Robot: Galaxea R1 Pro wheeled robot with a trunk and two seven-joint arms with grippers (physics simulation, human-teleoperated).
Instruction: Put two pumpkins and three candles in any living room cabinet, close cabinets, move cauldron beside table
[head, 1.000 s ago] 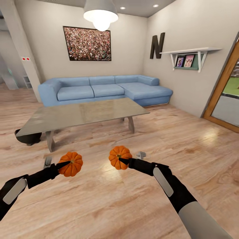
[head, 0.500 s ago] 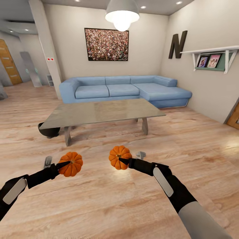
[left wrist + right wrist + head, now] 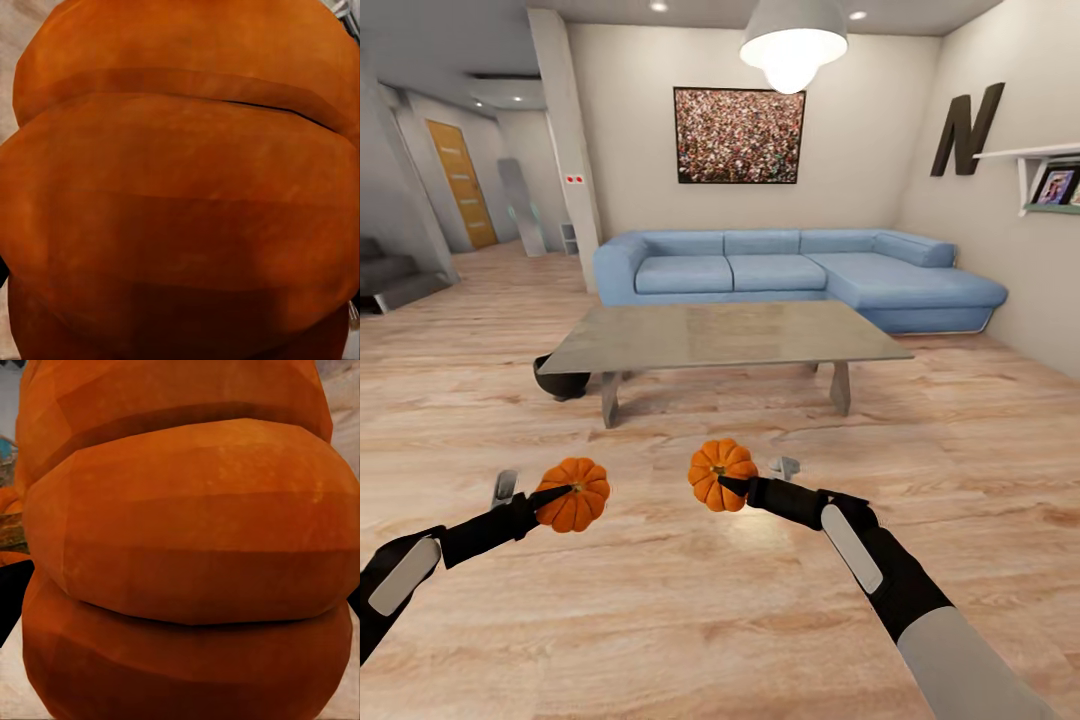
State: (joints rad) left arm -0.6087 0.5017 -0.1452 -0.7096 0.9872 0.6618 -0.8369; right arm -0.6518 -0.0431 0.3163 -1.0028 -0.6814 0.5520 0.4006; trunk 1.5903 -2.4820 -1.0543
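While each clamped at its tip: left tool (image 3: 550, 497) on left pumpkin (image 3: 573, 494), right tool (image 3: 732, 487) on right pumpkin (image 3: 721, 474).

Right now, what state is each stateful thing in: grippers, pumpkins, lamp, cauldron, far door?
Left gripper: shut on left pumpkin.
Right gripper: shut on right pumpkin.
Left pumpkin: held off the floor.
Right pumpkin: held off the floor.
Ceiling lamp: lit.
Cauldron: on the floor at the table's corner.
Far door: closed.
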